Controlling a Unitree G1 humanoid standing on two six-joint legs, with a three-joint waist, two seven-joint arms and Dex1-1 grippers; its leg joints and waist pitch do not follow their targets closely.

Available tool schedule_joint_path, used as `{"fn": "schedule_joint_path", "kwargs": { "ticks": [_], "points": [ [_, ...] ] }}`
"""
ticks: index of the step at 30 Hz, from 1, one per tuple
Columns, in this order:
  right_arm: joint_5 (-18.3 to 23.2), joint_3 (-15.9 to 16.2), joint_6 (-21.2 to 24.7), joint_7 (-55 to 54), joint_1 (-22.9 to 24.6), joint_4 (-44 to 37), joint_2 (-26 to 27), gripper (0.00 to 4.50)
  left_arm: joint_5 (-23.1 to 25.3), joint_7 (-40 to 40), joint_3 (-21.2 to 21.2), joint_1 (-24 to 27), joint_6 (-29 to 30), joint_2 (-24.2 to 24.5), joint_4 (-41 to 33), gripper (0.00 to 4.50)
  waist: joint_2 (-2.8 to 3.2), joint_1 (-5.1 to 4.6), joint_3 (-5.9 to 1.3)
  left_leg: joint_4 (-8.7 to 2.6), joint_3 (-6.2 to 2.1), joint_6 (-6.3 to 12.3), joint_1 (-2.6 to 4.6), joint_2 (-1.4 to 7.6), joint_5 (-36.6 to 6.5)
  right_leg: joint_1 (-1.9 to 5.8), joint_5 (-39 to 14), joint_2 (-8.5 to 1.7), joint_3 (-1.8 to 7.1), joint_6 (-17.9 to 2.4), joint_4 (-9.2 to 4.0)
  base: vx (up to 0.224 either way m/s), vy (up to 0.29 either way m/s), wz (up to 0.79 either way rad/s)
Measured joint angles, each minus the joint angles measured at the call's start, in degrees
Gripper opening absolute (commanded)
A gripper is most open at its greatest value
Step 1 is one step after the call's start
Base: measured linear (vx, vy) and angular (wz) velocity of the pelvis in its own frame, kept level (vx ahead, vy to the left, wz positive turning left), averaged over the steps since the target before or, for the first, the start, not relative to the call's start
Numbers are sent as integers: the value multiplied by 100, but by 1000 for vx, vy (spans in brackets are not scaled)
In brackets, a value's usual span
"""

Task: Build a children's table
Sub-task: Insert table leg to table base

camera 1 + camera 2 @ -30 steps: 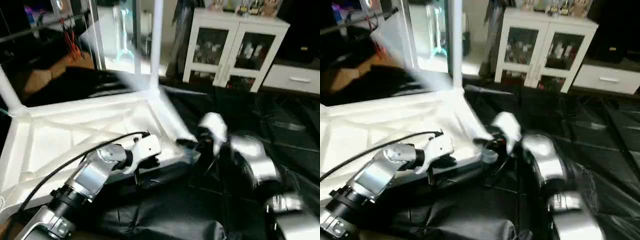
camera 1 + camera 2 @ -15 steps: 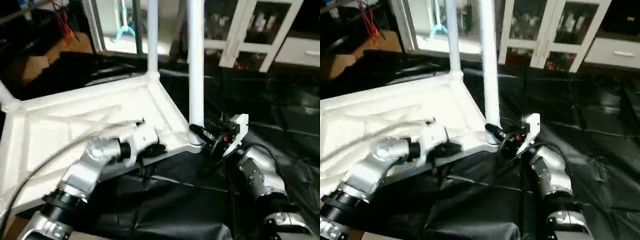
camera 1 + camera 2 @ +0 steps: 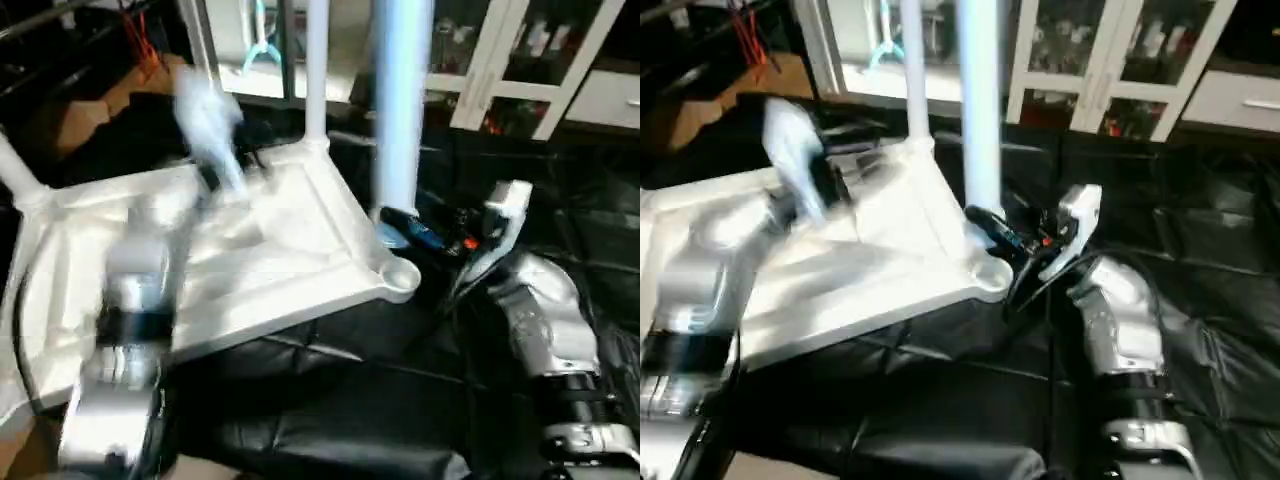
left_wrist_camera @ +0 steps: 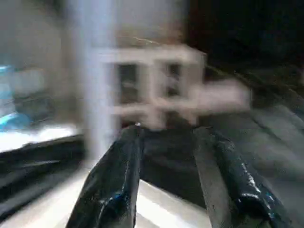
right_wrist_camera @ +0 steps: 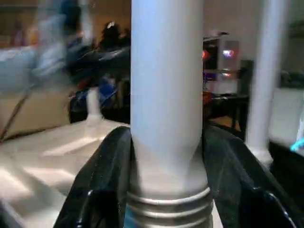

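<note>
- The tabletop (image 3: 290, 250) is seen lying underside up on the black sheet (image 3: 1200, 300).
- The right gripper (image 5: 164, 190), reached in level, is clamped around a leg (image 3: 980, 110), held upright just beside the near right corner socket (image 3: 400, 275).
- The left gripper (image 4: 173, 166) is raised over the tabletop, fingers parted, nothing held.

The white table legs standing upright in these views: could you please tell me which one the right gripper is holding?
The nearest leg, held by the right gripper just above the near corner socket, threaded end showing. The leg behind it already stands in the far corner socket, ungripped.

Black floor sheet (image 3: 400, 400) — white glass-doored cabinet (image 3: 520, 60)
</note>
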Motion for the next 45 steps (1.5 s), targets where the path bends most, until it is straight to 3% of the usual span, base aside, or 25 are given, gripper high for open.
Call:
{"fn": "schedule_joint_path", "kwargs": {
  "ticks": [2, 7, 10, 13, 18, 24, 27, 31, 36, 39, 43, 45],
  "points": [
    [-31, 132, 0, 51, 1, -216, 14, 188, -75, 430, 259, -407, 69, 1, 185, 202, 0, -7, 0, 19, 2, 15, -5, 0, -9, 0, 0, -1, 5, 1, 2, 0, 0, 0],
    [-198, 268, -1, -28, 1, -233, 120, 188, -166, 708, 337, -746, 269, -168, 330, 202, 1, 93, 0, 66, 1, 25, -70, 0, -15, -53, 1, -3, 6, 3, 29, 0, 0, 0],
    [-347, 313, -33, -216, 0, -161, 122, 188, -328, 668, 251, -759, 614, -392, 83, 202, 2, 181, 1, 101, -1, 29, -103, 0, -18, -85, 0, -9, 10, 1, 70, 0, 0, 0],
    [-567, 313, -70, -490, -5, 9, 67, 188, -646, 503, -65, -757, 1210, -681, -760, 202, 2, 306, 1, 116, -1, 27, -110, 2, -16, -88, 0, -10, 10, 0, 83, 0, 0, 0],
    [-748, 332, -124, -705, -16, 103, 50, 188, -1205, 352, -547, -769, 1857, -766, -1569, 202, 6, 294, 3, 120, 0, 23, -95, 6, -13, -88, -4, -7, 14, -7, 110, 0, 0, 0],
    [-953, 336, -153, -937, -120, 398, 21, 188, -1626, 272, -619, -874, 2370, -834, -2110, 202, 7, 274, 3, 124, 0, 16, -88, 12, -9, -87, -8, -2, 15, -13, 125, 0, 0, 0],
    [-968, 342, -154, -1007, -153, 482, 59, 188, -1539, 286, -601, -931, 2282, -817, -2174, 236, 9, 271, 1, 133, 0, 16, -83, 11, -9, -82, -11, -2, 18, -19, 128, 0, 0, 0],
    [-821, 296, -106, -1075, -279, 475, 223, 188, -1631, -108, -59, -467, 1533, -465, -1740, 251, 24, 192, -3, 139, 5, 18, -67, 11, -8, -81, -10, -2, 28, -19, 149, 0, 0, 0],
    [-676, 185, -45, -1122, -376, 450, 196, 188, -2184, -796, 390, 352, 1628, -275, -1631, 295, 15, 306, 4, 164, -2, 8, -89, 13, -2, -81, -11, -8, 19, -19, 154, 0, 0, 0],
    [-677, 273, -19, -1094, -376, 393, 210, 187, -2573, -997, 473, 371, 1907, -361, -1827, 321, 16, 356, 4, 197, 1, 24, -105, 9, -11, -81, -9, -18, 21, -19, 157, 0, 0, 0],
    [-733, 435, -18, -963, -375, 243, 191, 187, -2926, -1118, 433, 183, 2035, -472, -1879, 340, 15, 348, 4, 218, 1, 28, -112, 9, -14, -80, -1, -20, 22, -10, 161, 0, 0, 0],
    [-897, 547, -19, -946, -366, 245, 136, 187, -3107, -1233, 396, -1, 2037, -531, -1862, 371, 16, 345, 4, 220, 1, 27, -112, 9, -13, -80, 2, -21, 23, -7, 164, 0, 0, 0]
  ]
}}
